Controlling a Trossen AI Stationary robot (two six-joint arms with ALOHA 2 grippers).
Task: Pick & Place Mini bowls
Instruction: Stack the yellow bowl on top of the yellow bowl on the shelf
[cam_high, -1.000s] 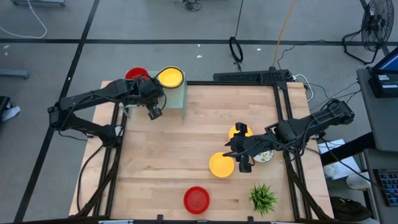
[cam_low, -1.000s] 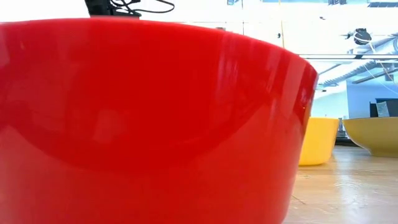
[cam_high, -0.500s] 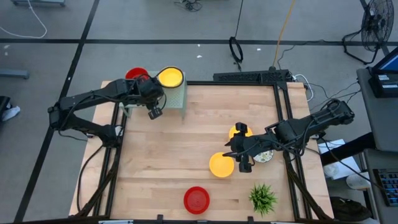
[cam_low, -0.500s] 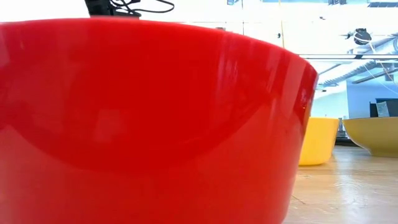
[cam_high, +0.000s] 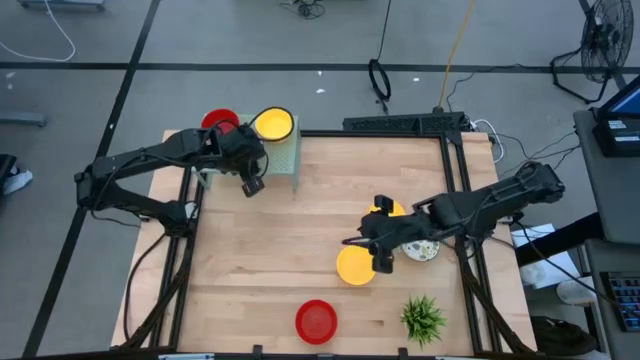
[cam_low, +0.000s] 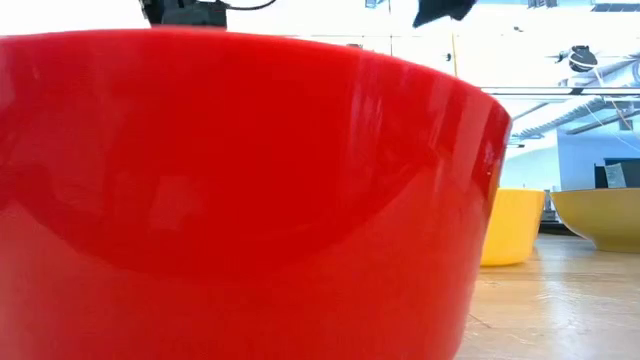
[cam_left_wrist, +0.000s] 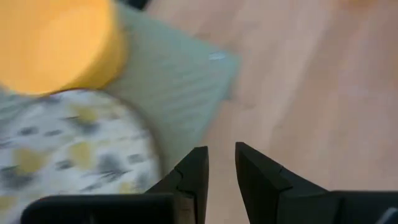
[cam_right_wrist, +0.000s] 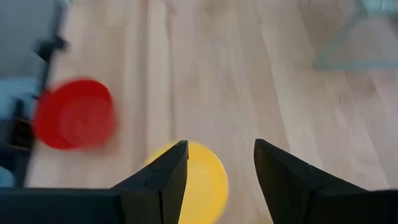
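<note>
My right gripper (cam_high: 377, 257) (cam_right_wrist: 219, 163) is open and hovers over the right rim of a yellow mini bowl (cam_high: 353, 266) (cam_right_wrist: 194, 179) standing on its base mid-table, without touching it. A second yellow bowl (cam_high: 388, 209) and a white patterned bowl (cam_high: 423, 250) sit close by. A red bowl (cam_high: 316, 320) (cam_low: 240, 190) (cam_right_wrist: 74, 114) stands near the near edge. My left gripper (cam_high: 252, 184) (cam_left_wrist: 222, 163) hangs open by a narrow gap beside the green stand (cam_high: 283, 157) (cam_left_wrist: 180, 81), which carries a yellow bowl (cam_high: 273, 123) (cam_left_wrist: 56, 43) and a white patterned bowl (cam_left_wrist: 74, 149).
Another red bowl (cam_high: 219, 119) sits on the far left corner of the green stand. A small green plant (cam_high: 422, 318) stands near the near right corner. Bare wood (cam_high: 270, 240) spreads across the table's middle and left. In the low view, two yellow bowls (cam_low: 512, 225) (cam_low: 600, 215) show behind the red one.
My right gripper has hardly moved and is still over the yellow bowl mid-table. No bowl has moved.
</note>
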